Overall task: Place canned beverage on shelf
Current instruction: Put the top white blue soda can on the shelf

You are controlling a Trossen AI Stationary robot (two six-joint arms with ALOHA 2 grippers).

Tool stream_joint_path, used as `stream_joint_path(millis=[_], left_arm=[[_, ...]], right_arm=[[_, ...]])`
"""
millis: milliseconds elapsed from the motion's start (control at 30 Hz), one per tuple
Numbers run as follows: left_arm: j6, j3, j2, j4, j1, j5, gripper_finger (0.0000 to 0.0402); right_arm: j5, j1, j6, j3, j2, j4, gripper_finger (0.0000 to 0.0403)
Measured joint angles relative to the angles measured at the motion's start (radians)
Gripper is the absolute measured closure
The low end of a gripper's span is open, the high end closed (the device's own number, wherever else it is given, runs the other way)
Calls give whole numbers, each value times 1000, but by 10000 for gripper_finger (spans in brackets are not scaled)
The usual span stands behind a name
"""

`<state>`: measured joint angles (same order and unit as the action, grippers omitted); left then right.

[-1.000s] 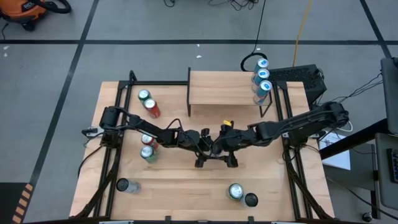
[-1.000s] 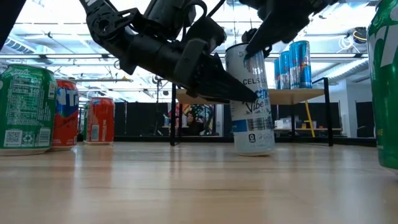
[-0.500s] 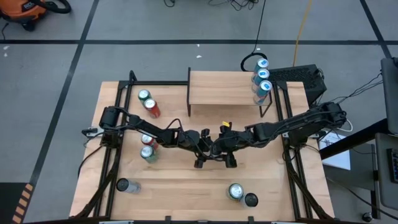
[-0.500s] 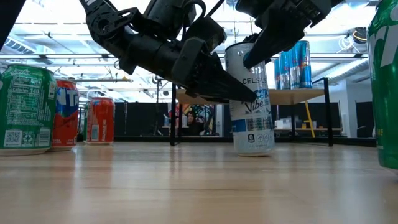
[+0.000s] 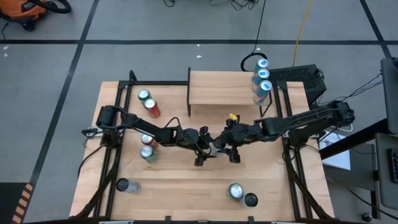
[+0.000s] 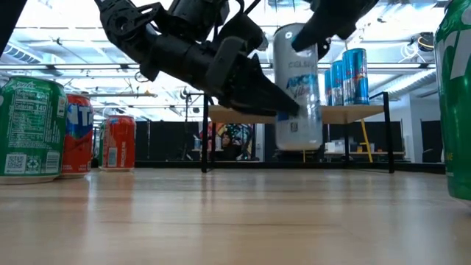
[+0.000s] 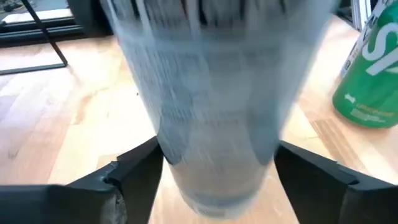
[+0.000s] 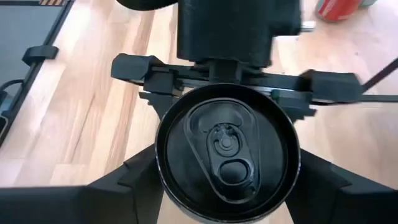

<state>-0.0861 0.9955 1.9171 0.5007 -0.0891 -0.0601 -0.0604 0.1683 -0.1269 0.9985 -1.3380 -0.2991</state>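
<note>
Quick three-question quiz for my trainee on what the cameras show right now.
1. True or false: the white can stands on the table.
2. How many blue cans are on the shelf?
3. Which gripper grips the white can at its top end? A) left gripper B) right gripper

Key: 1 false, it hangs clear of the table; 2 three; 3 B.

**Readable text is pretty slim here**

Tall white can (image 6: 297, 88) right at the right gripper (image 6: 324, 29): blue lettering, too blurry to read. Well off to the side, the green can (image 6: 29, 129) has a QR code and unreadable fine print.
</note>
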Motion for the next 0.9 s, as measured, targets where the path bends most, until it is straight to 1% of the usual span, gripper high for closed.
stream_joint_path(millis=[133,233,300,400,567,667,733,867,900], left_arm=[[1,3,-17,-14,1,20,70],[1,2,-27,-83,7,73,52],[-1,1,-34,-108,11,127,47],[2,3,-35,-124,16,193,45],[3,3,-35,-115,14,201,45],[28,3,-35,-122,11,201,45],[28,3,-35,-119,10,201,45],[28,3,-35,-124,7,201,45],[29,3,-35,-122,7,201,45]], right_arm=[[-44,-14,-15,0,62,-62,161],[-97,-38,-10,25,122,-154,161],[-126,-55,4,76,156,-208,161],[-136,-96,49,188,192,-298,161],[-122,-197,150,362,197,-429,161],[-123,-283,230,439,199,-500,161],[-99,-361,261,467,199,-520,161],[49,-538,298,482,197,-521,161],[72,-583,311,482,194,-522,161]])
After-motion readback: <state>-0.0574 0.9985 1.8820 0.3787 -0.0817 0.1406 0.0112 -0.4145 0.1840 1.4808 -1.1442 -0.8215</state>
